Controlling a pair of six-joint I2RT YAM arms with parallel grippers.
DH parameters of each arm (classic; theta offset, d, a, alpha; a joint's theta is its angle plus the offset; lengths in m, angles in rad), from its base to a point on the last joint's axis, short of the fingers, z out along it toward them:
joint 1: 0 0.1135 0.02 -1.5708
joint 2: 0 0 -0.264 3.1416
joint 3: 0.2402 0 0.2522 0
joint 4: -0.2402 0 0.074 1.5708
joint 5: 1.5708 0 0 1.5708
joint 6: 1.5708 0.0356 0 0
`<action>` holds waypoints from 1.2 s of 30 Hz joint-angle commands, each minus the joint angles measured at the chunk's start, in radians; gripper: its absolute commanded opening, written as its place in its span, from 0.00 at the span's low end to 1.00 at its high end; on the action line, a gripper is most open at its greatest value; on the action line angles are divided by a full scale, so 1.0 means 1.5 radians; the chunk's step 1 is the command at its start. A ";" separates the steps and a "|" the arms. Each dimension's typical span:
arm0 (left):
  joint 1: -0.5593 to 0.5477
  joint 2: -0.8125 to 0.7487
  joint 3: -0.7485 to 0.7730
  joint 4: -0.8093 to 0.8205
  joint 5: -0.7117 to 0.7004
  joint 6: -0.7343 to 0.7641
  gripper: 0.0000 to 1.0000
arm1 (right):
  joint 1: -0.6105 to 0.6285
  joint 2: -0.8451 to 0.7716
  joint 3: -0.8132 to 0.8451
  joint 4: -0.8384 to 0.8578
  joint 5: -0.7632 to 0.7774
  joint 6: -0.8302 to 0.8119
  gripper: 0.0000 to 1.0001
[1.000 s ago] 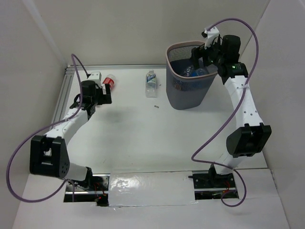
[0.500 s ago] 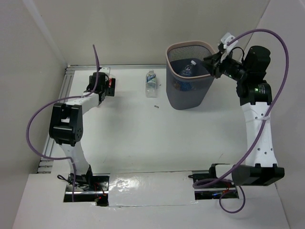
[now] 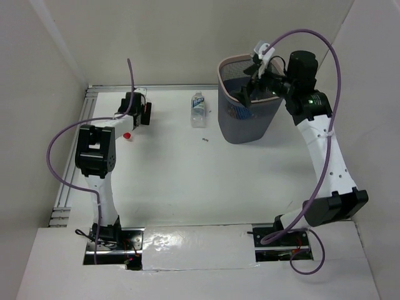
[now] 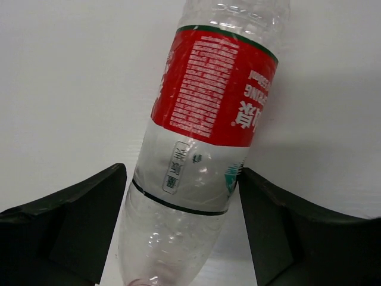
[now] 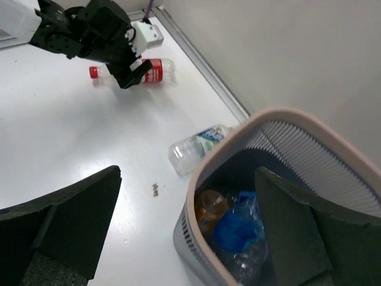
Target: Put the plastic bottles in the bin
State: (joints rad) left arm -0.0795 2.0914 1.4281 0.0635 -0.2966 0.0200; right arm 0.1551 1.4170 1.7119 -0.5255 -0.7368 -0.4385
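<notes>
In the top view the red-labelled bottle [image 4: 209, 113] is almost wholly hidden beneath the left gripper [image 3: 137, 111], at about 10 o'clock on the table [image 3: 187, 181]. Only its red cap [image 3: 127, 135] is seen there, poking out on the near side. In the left wrist view both ends of the bottle are cut off by the frame. It is seen lying on the table between the fingers [image 4: 65, 232], which are spread to either side of it (whether the pads touch the plastic cannot be told).

The bin [image 3: 244, 128] stands at 1 o'clock. Its inside is largely masked from above by the right gripper [image 3: 250, 90], which is held over the rim with fingers parted and nothing between them. From the right wrist, the bottles inside [image 5: 235, 232] are made out only as a blue and orange jumble, and they cannot be counted.

A blue-labelled bottle [image 3: 198, 109] lies at 12 o'clock, just left of the bin but apart from it, near the far rail [image 3: 169, 88]. A small dark speck [image 3: 204, 140] lies on its near side. The red-labelled bottle is close to the far left corner. A broad stretch of bare white table lies between the two arms toward 6 o'clock.
</notes>
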 commanded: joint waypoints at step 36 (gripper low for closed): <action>-0.060 -0.435 0.028 0.246 0.504 -0.516 0.29 | 0.206 0.202 0.325 0.056 0.707 0.149 0.32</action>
State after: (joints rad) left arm -0.1200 1.3842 1.4822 0.1932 0.3763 -0.5636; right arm 0.4850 1.8954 2.2307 -0.5484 0.2306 -0.2169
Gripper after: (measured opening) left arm 0.492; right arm 0.319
